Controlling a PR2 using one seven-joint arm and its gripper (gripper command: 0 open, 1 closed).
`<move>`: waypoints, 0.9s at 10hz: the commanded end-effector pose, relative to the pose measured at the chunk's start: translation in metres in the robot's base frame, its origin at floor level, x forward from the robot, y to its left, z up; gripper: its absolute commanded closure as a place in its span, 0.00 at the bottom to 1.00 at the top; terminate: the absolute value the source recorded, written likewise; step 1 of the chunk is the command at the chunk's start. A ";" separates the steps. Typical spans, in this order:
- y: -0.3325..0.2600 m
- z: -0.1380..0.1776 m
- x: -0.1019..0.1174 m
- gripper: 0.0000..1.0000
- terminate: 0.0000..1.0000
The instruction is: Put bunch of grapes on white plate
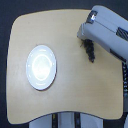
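Grapes at the pincer, plate waiting way across the table

The grey boxy pincer (85, 42) on the PR2's arm comes in from the exterior view's upper right and sits right over the top end of the long, narrow bunch of dark purple-black grapes (90, 51), which trails down from it toward the table's right side. Honestly can't tell if the jaws are apart or clamped on the stem end, the frame's too blurry, and I can't say whether the bunch hangs or lies on the wood either. The round glossy white plate (41, 67) sits well apart on the left half of the pale wooden tabletop (75, 90), nothing on it, so my guess is the carry across hasn't happened yet.
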 end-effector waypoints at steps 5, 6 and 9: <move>0.011 0.012 0.004 1.00 0.00; 0.010 0.014 0.003 1.00 0.00; 0.006 0.024 0.003 1.00 0.00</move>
